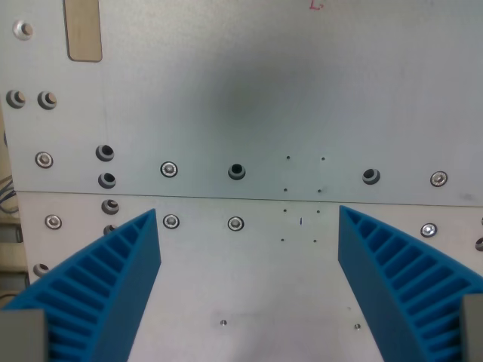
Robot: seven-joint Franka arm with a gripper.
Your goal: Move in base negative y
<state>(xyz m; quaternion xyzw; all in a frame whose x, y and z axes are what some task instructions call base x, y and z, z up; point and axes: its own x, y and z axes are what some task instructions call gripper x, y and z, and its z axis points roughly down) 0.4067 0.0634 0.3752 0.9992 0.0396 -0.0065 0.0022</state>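
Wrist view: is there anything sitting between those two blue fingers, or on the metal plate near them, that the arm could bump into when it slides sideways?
Nothing visible does. The gripper is open with nothing between its blue fingers, and the metal plate below carries only flat screws and holes. What lies beyond the picture's edges cannot be seen.

The gripper (247, 215) pointed straight down, its jaws spread wide with nothing between them. Two blue ribbed fingers (113, 279) rose from the bottom edge of the wrist view, one entering from about 7 o'clock, the other from about 5 o'clock. Each leaned outward at its base and tapered to a narrow tip, the tips standing well apart at about 9 and 3 o'clock of the picture's centre, slightly below it.
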